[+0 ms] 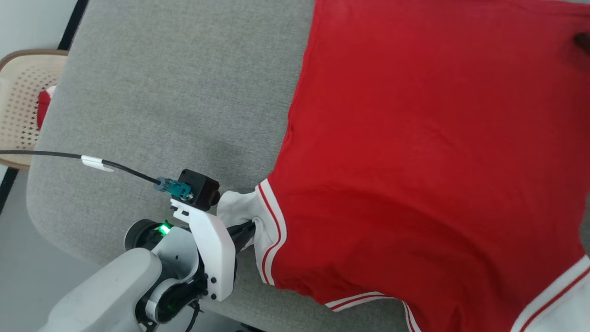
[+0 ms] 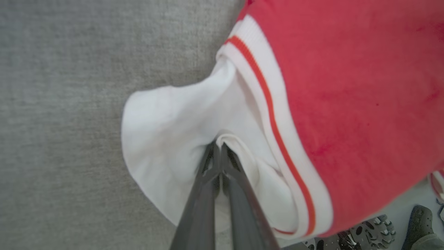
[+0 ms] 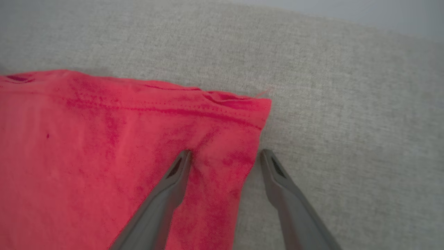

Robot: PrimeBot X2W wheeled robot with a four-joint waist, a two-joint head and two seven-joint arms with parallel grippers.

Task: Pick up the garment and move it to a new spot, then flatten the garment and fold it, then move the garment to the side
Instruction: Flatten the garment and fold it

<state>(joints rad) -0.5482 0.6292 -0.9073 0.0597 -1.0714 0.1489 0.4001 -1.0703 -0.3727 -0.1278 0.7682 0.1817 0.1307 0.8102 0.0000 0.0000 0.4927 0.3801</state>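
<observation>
- Progress: the garment (image 1: 415,161) lies spread on the grey table (image 1: 161,92), plain red side up. The move to a new spot looks done and flattening seems underway.
- Left jaws are pinched tight on a fold of the white sleeve (image 2: 166,132).
- Right jaws stand wide apart, straddling the side edge just below the red hem corner (image 3: 242,114) and gripping nothing.
- Left to do, by my reading: finish smoothing, fold, then shift it aside.

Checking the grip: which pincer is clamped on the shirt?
The left pincer, shut on the shirt's white sleeve; the right pincer gapes open.
</observation>
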